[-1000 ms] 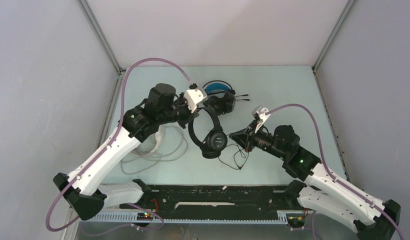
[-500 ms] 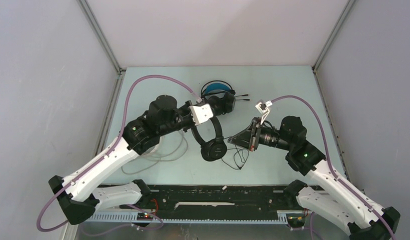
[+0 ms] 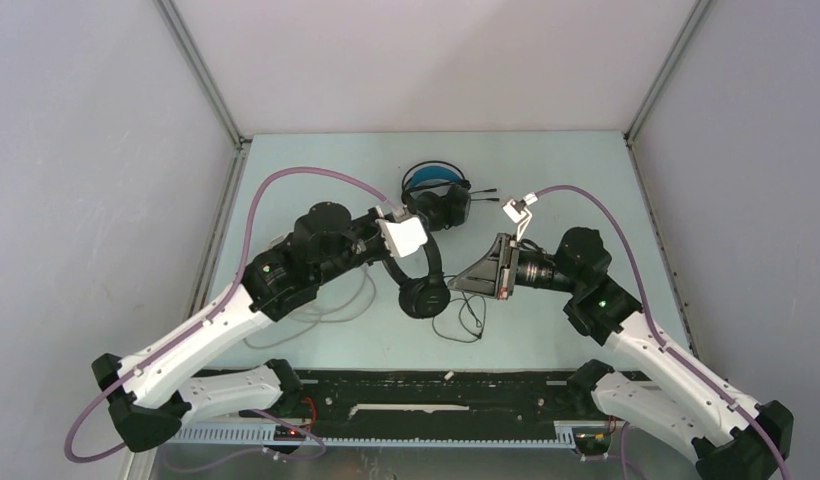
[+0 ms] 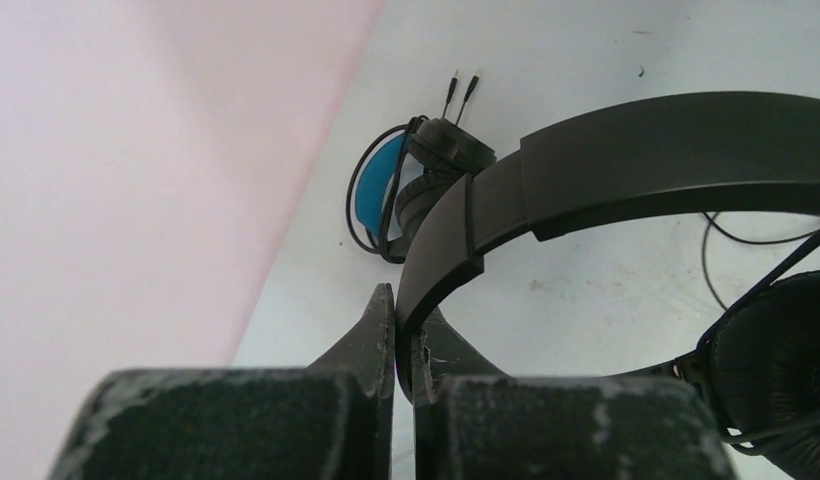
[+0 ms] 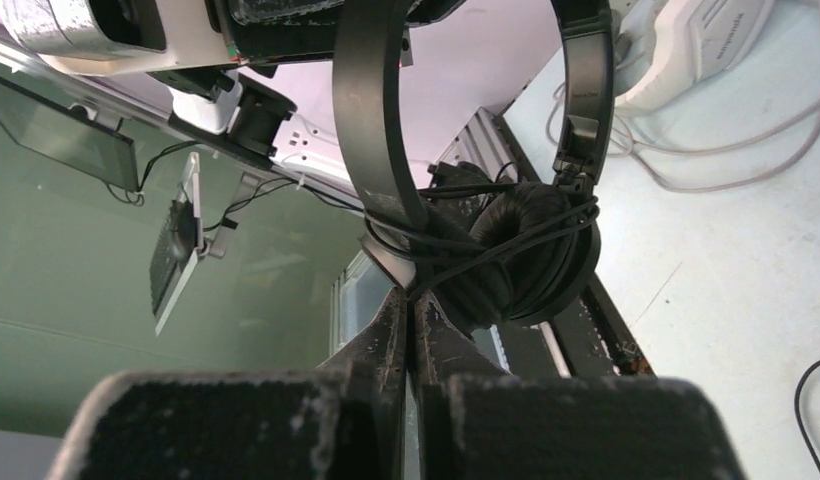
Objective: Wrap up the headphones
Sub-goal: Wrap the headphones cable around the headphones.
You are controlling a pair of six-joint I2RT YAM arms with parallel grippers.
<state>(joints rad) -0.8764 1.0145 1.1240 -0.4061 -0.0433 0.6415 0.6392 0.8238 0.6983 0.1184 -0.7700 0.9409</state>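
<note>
My left gripper (image 3: 396,262) is shut on the headband of the all-black headphones (image 3: 426,288) and holds them off the table; the left wrist view shows the band (image 4: 586,160) pinched between the fingers. My right gripper (image 3: 459,284) is shut on their thin black cable (image 5: 456,255), which runs in several turns round the band and ear cups (image 5: 516,250). A loose cable loop (image 3: 471,318) lies on the table below. The blue-banded pair (image 3: 431,185) lies at the back, also in the left wrist view (image 4: 386,190). The white pair (image 5: 686,40) is mostly hidden under my left arm.
The white pair's pale cable (image 3: 341,305) lies in loops on the table left of centre. Two jack plugs (image 3: 486,193) stick out beside the blue-banded pair. Grey enclosure walls (image 3: 106,150) stand on three sides. A black rail (image 3: 436,390) runs along the near edge.
My left gripper has lifted the black headphones slightly. My right gripper has turned and moved in beside the ear cups with the cable, and the loose loop has shifted a little left.
</note>
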